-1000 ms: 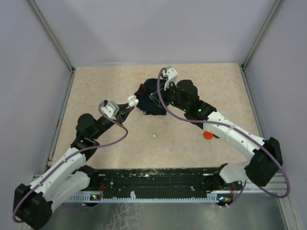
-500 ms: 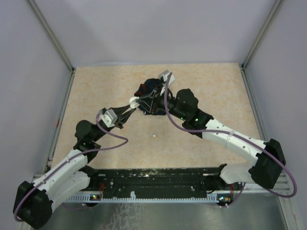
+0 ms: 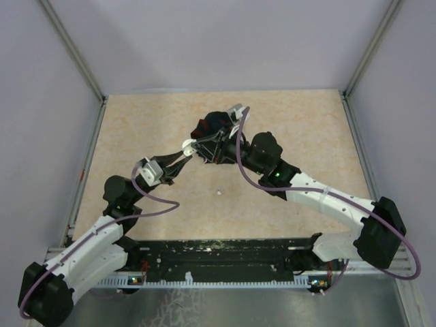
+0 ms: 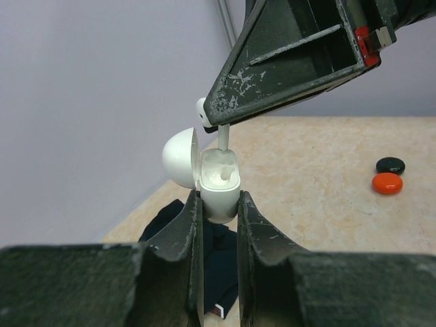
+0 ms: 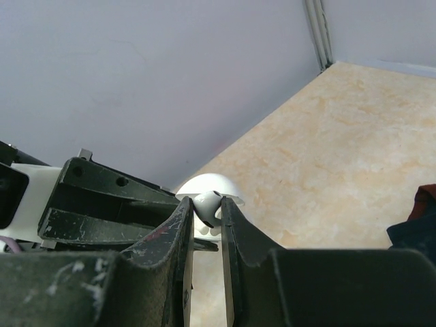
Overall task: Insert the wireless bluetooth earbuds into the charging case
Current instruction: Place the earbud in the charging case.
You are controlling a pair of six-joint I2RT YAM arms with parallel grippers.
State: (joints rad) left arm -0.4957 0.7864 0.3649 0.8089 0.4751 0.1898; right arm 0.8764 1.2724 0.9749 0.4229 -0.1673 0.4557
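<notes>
My left gripper (image 4: pixel 218 202) is shut on a white charging case (image 4: pixel 219 191) and holds it upright above the table, with its round lid (image 4: pixel 178 158) swung open to the left. My right gripper (image 5: pixel 206 208) is shut on a white earbud (image 5: pixel 208 204). In the left wrist view the earbud's stem (image 4: pixel 223 138) points down into the open case, its tip at the case's mouth. In the top view the two grippers meet at the case (image 3: pixel 189 145), in front of the dark cloth. A tiny white piece (image 3: pixel 219 192) lies on the table.
A dark navy cloth with red trim (image 3: pixel 212 125) lies crumpled behind the grippers and shows under the case in the left wrist view (image 4: pixel 221 262). A red disc (image 4: pixel 387 182) and a black disc (image 4: pixel 390 164) lie on the beige table (image 3: pixel 136 129). Grey walls enclose three sides.
My right gripper has swung left from over the cloth to the case. My left gripper has stayed almost in place to meet it. The earbud now hangs at the case's mouth.
</notes>
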